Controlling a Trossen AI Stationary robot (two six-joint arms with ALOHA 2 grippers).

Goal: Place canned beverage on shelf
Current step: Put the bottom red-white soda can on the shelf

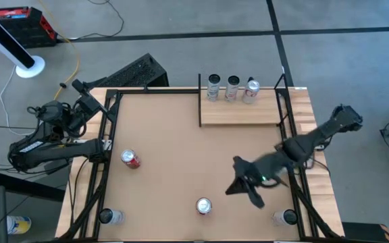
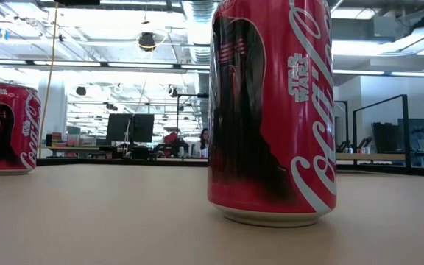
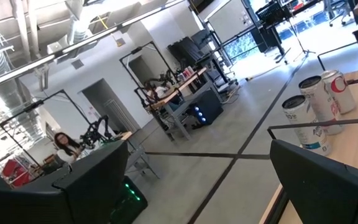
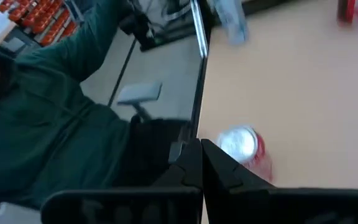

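Step in hand: the right gripper (image 1: 248,191) is reaching toward the red can (image 1: 203,206) standing at the near middle of the table (image 1: 167,142); the approach is under way and the grasp is not yet made, by my reading.
Right claw state: in the right wrist view its two dark fingers (image 4: 188,168) are lying pressed together with no gap between them, and they are gripping nothing.
Target can: it is sitting near the claw, a little ahead of the fingertips and to one side, upright with its silver top showing (image 4: 244,148).
Second red can: another red can (image 1: 131,159) is standing well apart from the claw, across the table toward the left arm.
Shelf: the shelf (image 1: 242,111) is lying behind the claw at the far edge, already carrying three cans (image 1: 231,88) in a row along its back.
Left arm: the left gripper (image 1: 86,101) is waiting off the table's left corner, its fingers spread apart around nothing.
Next move calls for: spreading the fingers, lining up over the can, dropping around its body and only then closing, since shut fingers would knock it over.
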